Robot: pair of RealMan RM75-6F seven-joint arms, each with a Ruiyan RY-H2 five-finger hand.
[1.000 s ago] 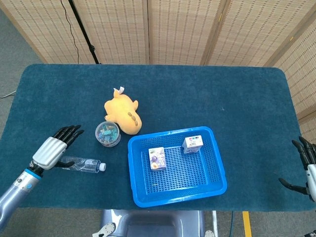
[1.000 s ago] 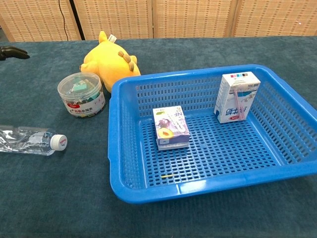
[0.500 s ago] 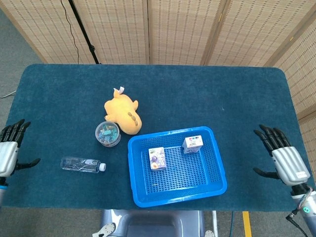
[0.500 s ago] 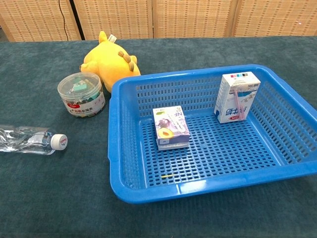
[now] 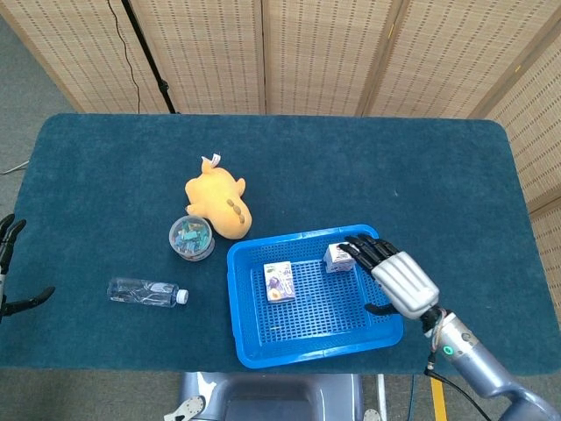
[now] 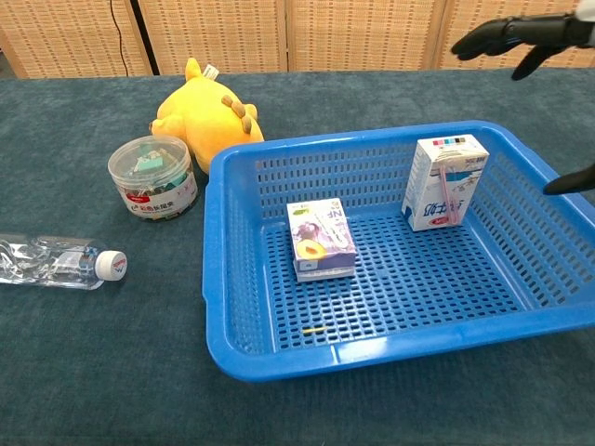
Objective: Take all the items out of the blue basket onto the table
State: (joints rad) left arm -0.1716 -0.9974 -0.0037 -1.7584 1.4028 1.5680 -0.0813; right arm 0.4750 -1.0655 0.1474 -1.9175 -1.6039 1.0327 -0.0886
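right hand (image 5: 393, 270) spread, holding nothing, above blue basket (image 5: 248, 341) right side, white milk carton (image 6: 444, 182) upright and purple juice box (image 6: 321, 239) flat inside, left hand (image 5: 9, 272) spread at table edge

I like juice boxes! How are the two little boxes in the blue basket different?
The white carton stands upright against the back wall of the blue basket; the purple carton sits lower, nearer the middle. The white carton looks taller, with blue print; the purple carton shows a fruit picture. The right hand hovers open above the white carton, not the purple one. Both are still inside the basket.
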